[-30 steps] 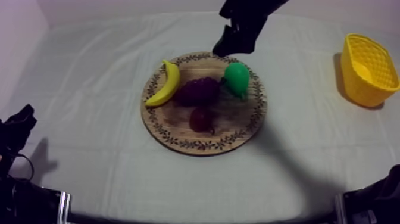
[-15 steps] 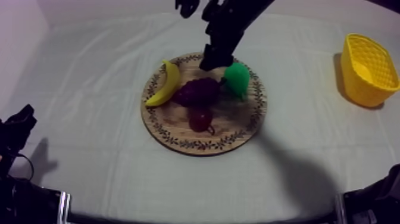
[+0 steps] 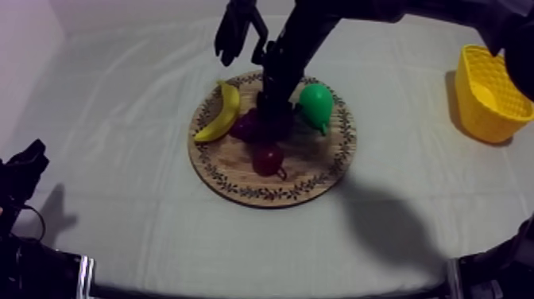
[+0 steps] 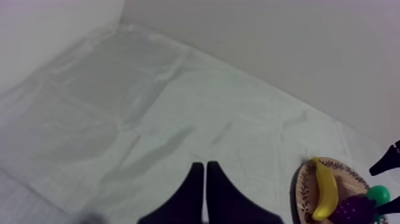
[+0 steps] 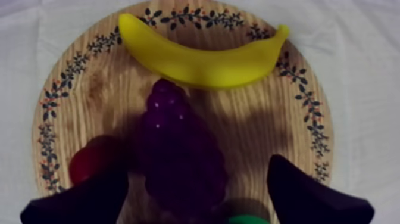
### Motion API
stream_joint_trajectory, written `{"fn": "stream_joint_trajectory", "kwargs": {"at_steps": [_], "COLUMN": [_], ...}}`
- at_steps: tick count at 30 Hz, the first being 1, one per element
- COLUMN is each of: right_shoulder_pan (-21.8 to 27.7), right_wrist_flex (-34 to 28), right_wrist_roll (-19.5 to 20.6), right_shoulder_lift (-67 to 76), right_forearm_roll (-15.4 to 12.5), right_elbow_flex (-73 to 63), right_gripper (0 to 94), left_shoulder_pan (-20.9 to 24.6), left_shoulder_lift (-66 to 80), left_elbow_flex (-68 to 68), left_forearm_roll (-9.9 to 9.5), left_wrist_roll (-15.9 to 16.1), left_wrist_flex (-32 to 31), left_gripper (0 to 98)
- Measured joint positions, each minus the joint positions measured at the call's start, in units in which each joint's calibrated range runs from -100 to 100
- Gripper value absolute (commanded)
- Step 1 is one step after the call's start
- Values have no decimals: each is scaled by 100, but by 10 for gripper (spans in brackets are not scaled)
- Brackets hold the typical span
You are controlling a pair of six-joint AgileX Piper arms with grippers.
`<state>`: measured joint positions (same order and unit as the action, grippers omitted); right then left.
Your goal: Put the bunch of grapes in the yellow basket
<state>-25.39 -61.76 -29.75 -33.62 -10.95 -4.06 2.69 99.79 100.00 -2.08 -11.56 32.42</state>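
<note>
The purple bunch of grapes (image 3: 249,127) (image 5: 178,149) lies in the middle of the round wooden board (image 3: 270,195) (image 5: 89,89). My right gripper (image 3: 274,111) (image 5: 197,173) hangs just above the bunch, open, with one black finger at each side of it. The arm hides part of the grapes in the top view. The yellow basket (image 3: 489,91) stands at the far right of the table. My left gripper (image 3: 24,171) (image 4: 204,190) rests low at the left, its fingers together as a narrow wedge, holding nothing.
Around the grapes on the board lie a banana (image 3: 221,111) (image 5: 202,56), a green pear (image 3: 316,105) and a small red fruit (image 3: 268,159) (image 5: 89,161), all close by. Bare cloth runs between the board and the basket.
My right arm has come forward and down from behind the board's far rim to just over the grapes. The fruit and my left arm have not moved.
</note>
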Motion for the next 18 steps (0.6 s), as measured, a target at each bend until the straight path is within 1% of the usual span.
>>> {"fn": "stream_joint_trajectory", "kwargs": {"at_steps": [4,12,18], "right_shoulder_pan": [21,8,-15], "right_wrist_flex": [13,44,71], "right_wrist_roll": [36,82,14], "right_shoulder_lift": [-345,-778,-959], "right_forearm_roll": [73,120,95], "right_elbow_flex": [-170,-240,-233], "right_gripper": [732,717,638], "left_shoulder_pan": [0,0,0], "left_shoulder_lift": [0,0,0], "left_elbow_flex": [0,0,0], "left_forearm_roll": [0,0,0], "left_wrist_roll": [0,0,0], "left_wrist_flex": [0,0,0], "left_gripper": [1,1,1]}}
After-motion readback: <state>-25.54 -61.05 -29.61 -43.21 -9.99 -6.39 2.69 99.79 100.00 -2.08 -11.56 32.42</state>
